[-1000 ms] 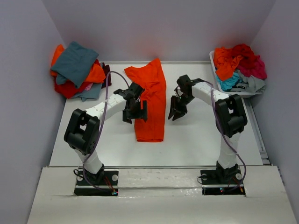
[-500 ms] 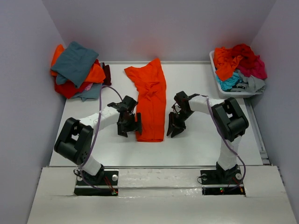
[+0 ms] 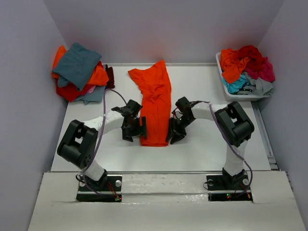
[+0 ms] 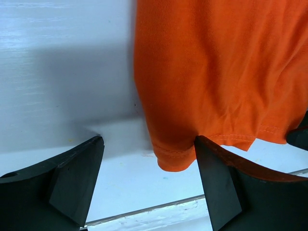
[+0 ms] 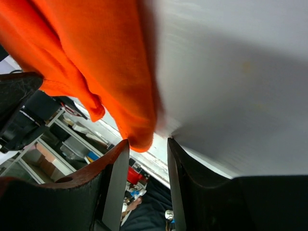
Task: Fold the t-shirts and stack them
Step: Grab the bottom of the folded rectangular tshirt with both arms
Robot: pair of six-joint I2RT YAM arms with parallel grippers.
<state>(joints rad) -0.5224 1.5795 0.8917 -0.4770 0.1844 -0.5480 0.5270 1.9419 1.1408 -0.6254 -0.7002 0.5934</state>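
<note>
A bright orange t-shirt [image 3: 156, 98], folded into a long strip, lies flat in the middle of the table, running from far to near. My left gripper [image 3: 132, 129] sits low at the left of its near end. It is open wide, and the shirt's near left hem corner [image 4: 173, 156] lies between the black fingers [image 4: 77, 183] without touching them. My right gripper [image 3: 174, 133] sits at the right of that same near end. Its jaws stand a little apart, with the shirt's other near corner [image 5: 139, 137] at their tips and a gap on only one side.
A loose stack of t-shirts [image 3: 79, 72], teal-grey on top of orange and red, sits at the back left by the wall. A white bin [image 3: 230, 94] at the back right holds several crumpled shirts. The table's near edge [image 3: 163, 171] runs just nearward of both grippers.
Both grippers have come nearward along the orange shirt's sides, down to its near end. The right one has closed in on the shirt's edge and its jaws have widened slightly.
</note>
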